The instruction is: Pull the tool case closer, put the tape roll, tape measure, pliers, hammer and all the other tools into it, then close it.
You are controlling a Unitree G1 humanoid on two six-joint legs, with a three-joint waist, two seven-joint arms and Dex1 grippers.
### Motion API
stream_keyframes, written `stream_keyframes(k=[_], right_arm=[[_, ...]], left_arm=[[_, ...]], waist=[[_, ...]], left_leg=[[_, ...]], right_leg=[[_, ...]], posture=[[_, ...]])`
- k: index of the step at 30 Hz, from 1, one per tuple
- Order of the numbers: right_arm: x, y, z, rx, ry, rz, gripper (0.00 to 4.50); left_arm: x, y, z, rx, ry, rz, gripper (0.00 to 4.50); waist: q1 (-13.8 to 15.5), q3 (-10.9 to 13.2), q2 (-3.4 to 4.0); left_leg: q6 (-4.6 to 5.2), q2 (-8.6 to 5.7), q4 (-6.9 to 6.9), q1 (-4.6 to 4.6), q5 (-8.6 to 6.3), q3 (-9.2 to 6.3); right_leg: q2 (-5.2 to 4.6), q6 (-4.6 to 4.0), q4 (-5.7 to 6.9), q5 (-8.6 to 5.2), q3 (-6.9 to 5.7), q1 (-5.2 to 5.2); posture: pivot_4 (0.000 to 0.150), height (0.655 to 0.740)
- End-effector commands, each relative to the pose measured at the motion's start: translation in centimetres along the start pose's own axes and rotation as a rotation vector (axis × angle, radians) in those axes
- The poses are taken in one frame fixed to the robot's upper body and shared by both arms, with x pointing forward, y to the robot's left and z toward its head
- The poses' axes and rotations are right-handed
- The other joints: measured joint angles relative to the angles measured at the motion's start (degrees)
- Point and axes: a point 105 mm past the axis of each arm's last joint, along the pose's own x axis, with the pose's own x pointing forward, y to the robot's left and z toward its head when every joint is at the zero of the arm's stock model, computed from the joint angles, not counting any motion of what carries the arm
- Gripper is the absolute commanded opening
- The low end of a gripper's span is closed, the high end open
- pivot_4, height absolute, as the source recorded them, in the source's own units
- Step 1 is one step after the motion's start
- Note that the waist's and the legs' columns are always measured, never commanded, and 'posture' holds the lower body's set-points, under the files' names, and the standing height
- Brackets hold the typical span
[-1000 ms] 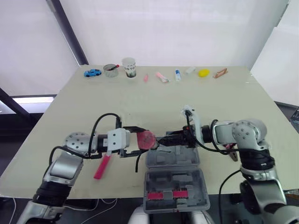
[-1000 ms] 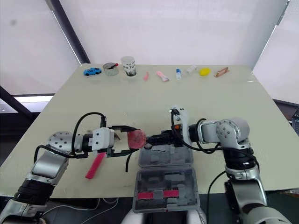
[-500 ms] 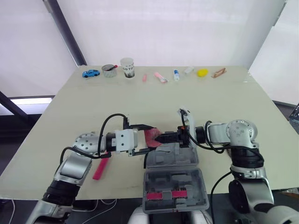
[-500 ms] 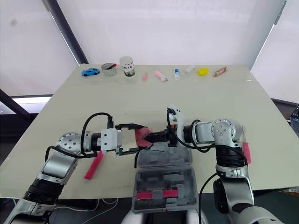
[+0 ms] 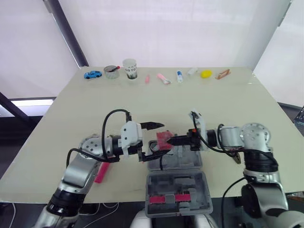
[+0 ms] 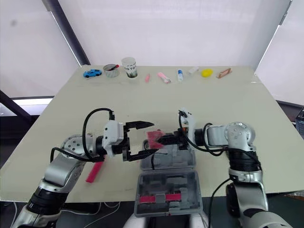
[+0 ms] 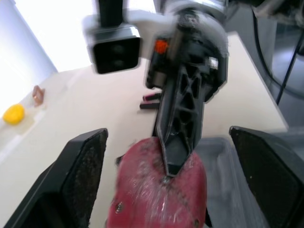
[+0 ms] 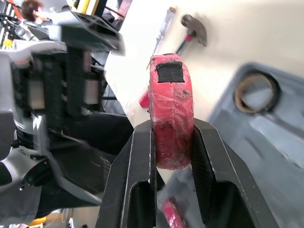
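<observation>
Two grippers meet over the far left corner of the open tool case (image 5: 190, 161), which sits at the near edge of the bench (image 5: 142, 99). The right gripper (image 8: 172, 128) is clamped on the tape measure (image 8: 171, 109), one black finger pressed flat against each side, so the tool stands on edge between them with most of its body poking out past the fingertips. The left gripper (image 5: 159, 139) faces it from the other side with its fingers spread wide, one on each side of the tape measure and neither touching it. The tape measure is a rounded red block with a black rectangular patch on its narrow edge, and it looks wrapped in shiny, wrinkled clear film; I can read no brand or writing on it. The case is grey plastic, and a brownish tape roll (image 8: 256, 92) lies in a compartment of its far half, while red pieces (image 5: 171, 198) sit in the near half. A hammer (image 8: 192, 28) and a screwdriver (image 8: 164, 26) lie side by side on the bench, and a red-handled tool (image 5: 102, 171) lies beside the left arm. At the far edge stands a paper cup (image 5: 130, 69) with dark lettering too small to read.
</observation>
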Motion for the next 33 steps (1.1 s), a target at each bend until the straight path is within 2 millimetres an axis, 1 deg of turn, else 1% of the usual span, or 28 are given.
stream_keyframes(k=[1,3,4,6,8,11,13,15,19,23,27,30,31,33], right_arm=[[-2.3,0.0,0.1,-0.023,-0.024,-0.005,0.44],[-4.0,-0.9,-0.2,-0.001,-0.031,-0.041,0.44],[-5.0,-1.3,-0.4,0.009,-0.032,-0.060,0.44],[-7.4,-2.2,-1.2,0.036,-0.026,-0.115,0.44],[-9.5,-2.8,-2.0,0.065,-0.012,-0.166,0.44],[-11.6,-3.2,-3.0,0.105,0.007,-0.210,0.44],[-13.3,-3.8,-3.8,0.142,0.022,-0.269,0.44],[-14.2,-4.1,-4.4,0.167,0.033,-0.301,0.44],[-14.8,-5.2,-5.4,0.211,0.054,-0.353,0.44],[-15.0,-6.6,-5.1,0.236,0.037,-0.400,0.44],[-13.3,-7.6,-5.6,0.246,0.066,-0.404,0.44],[-11.5,-8.2,-6.0,0.248,0.080,-0.391,0.44],[-11.1,-8.3,-6.1,0.249,0.083,-0.390,0.44],[-10.7,-9.2,-6.3,0.253,0.083,-0.428,0.44]], left_arm=[[-1.1,0.4,1.6,-0.071,-0.081,0.091,4.50],[-1.9,0.3,1.8,-0.113,-0.137,0.133,4.50],[-2.5,-0.1,1.5,-0.132,-0.140,0.121,4.50],[-4.0,-1.2,1.4,-0.166,-0.151,0.049,4.50],[-5.4,-2.2,1.6,-0.246,-0.173,-0.021,4.50],[-6.6,-3.1,1.8,-0.322,-0.179,-0.073,4.50],[-7.5,-3.7,1.5,-0.357,-0.157,-0.079,4.50],[-8.1,-4.0,1.2,-0.365,-0.138,-0.074,4.50],[-9.2,-4.3,0.5,-0.400,-0.101,-0.072,4.50],[-9.7,-4.7,-0.1,-0.419,-0.076,-0.065,4.50],[-9.3,-5.3,-0.2,-0.421,-0.066,-0.091,4.50],[-9.2,-5.2,-0.1,-0.400,-0.061,-0.091,4.50],[-9.2,-5.1,-0.1,-0.390,-0.058,-0.089,4.50],[-9.3,-5.0,-0.1,-0.377,-0.052,-0.090,4.50]], waist=[[-0.01,0.00,0.00],[0.00,0.00,0.00],[0.01,0.00,0.00],[0.05,0.00,0.00],[0.14,0.01,0.00],[0.13,0.01,0.00],[0.05,0.01,0.00],[0.05,0.01,0.00],[0.06,0.00,-0.01],[0.15,0.00,-0.01],[0.11,0.00,-0.02],[0.19,0.01,0.00],[0.19,0.01,0.00],[0.24,0.02,0.01]], left_leg=[[0.00,0.00,0.00,0.00,0.00,0.02],[0.00,0.00,0.00,0.01,0.00,0.03],[0.00,0.00,0.00,0.01,0.00,0.03],[0.00,-0.01,0.00,0.01,0.00,0.04],[0.00,0.00,-0.05,0.01,0.00,0.04],[0.00,0.01,-0.05,0.04,0.00,0.04],[0.01,0.01,-0.04,0.08,0.00,0.11],[0.01,0.01,-0.04,0.10,0.00,0.15],[0.01,0.03,-0.03,0.11,0.00,0.17],[0.01,0.03,-0.04,0.09,-0.01,0.20],[0.01,0.04,-0.04,0.07,-0.01,0.21],[0.01,0.05,-0.05,0.06,-0.01,0.18],[0.01,0.05,-0.06,0.05,-0.01,0.19],[0.01,0.05,-0.06,0.04,-0.01,0.19]], right_leg=[[0.00,0.00,-0.01,0.00,0.02,0.00],[0.01,0.01,0.00,0.00,0.03,0.00],[0.00,0.01,-0.02,0.00,0.03,0.00],[0.01,0.01,-0.03,-0.01,0.03,0.01],[0.02,-0.01,-0.06,-0.02,0.03,0.00],[0.04,-0.01,-0.08,-0.03,0.04,0.00],[0.04,0.00,-0.08,-0.03,0.11,0.01],[0.04,0.01,-0.09,-0.04,0.15,0.01],[0.07,0.01,-0.11,-0.04,0.16,0.01],[0.06,0.01,-0.16,-0.04,0.17,0.00],[0.06,0.01,-0.21,-0.04,0.17,0.00],[0.08,0.00,-0.20,-0.04,0.16,-0.01],[0.07,0.00,-0.20,-0.04,0.17,-0.02],[0.07,0.01,-0.20,-0.03,0.17,-0.02]], posture=[[0.150,0.7400],[0.150,0.7400],[0.150,0.7400],[0.150,0.7400],[0.150,0.7400],[0.150,0.7400],[0.150,0.7400],[0.150,0.7400],[0.150,0.7400],[0.150,0.7400],[0.150,0.7400],[0.150,0.7400],[0.150,0.7400],[0.150,0.7400]])
